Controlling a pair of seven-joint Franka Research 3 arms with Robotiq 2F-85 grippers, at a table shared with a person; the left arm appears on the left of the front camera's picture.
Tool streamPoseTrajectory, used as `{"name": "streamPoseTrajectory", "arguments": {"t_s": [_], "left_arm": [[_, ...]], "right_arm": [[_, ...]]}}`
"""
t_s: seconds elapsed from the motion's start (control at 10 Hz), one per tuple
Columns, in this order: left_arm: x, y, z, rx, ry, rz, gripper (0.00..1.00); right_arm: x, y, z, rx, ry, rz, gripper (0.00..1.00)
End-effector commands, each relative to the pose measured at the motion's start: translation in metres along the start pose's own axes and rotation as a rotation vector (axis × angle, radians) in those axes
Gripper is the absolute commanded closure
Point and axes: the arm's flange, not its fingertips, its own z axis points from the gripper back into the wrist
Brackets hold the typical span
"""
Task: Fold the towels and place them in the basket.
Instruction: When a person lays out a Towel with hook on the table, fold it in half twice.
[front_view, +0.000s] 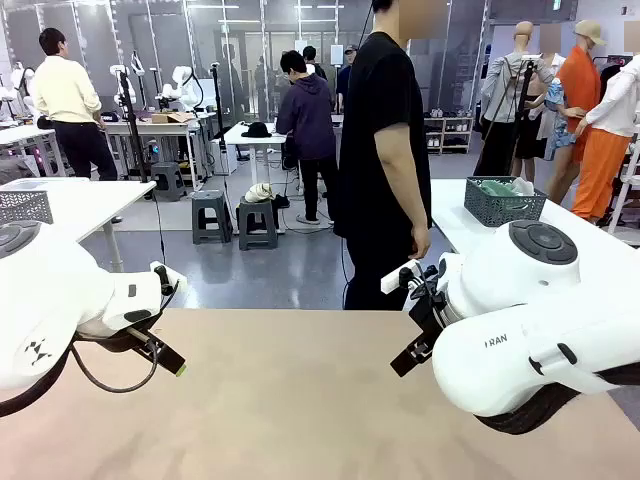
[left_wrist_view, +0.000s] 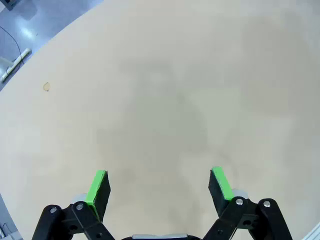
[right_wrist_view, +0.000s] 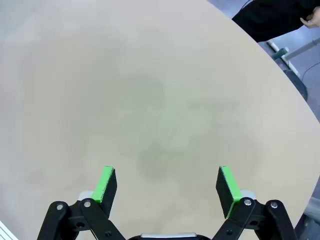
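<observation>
left gripper (left_wrist_view: 158, 175) spread wide, right gripper (right_wrist_view: 166, 172) likewise

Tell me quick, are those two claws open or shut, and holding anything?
Left gripper: open, holding nothing.
Right gripper: open, holding nothing.

Lab hall: rows of white worktables (front_view: 85, 200), stools (front_view: 211, 214), floor cables (front_view: 300, 222), people (front_view: 306, 115) working, glass partitions (front_view: 150, 30).

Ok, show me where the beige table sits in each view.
Front view: table fills the lower half.
Left wrist view: table lies beneath the open left gripper.
Right wrist view: table lies beneath the open right gripper.
Shared landmark: its edge against the grey floor.
</observation>
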Motion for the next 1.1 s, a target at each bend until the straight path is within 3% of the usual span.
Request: {"name": "streamPoseTrajectory", "arguments": {"t_s": [0.0,1.0], "left_arm": [[0.0001,-0.0002,0.0000,0.000,0.000,0.000,0.00],[0.0001,-0.0002,0.0000,0.000,0.000,0.000,0.00]], "right_arm": [[0.0000,0.0000,0.0000,0.000,0.000,0.000,0.00],[0.0000,0.0000,0.0000,0.000,0.000,0.000,0.00]]}}
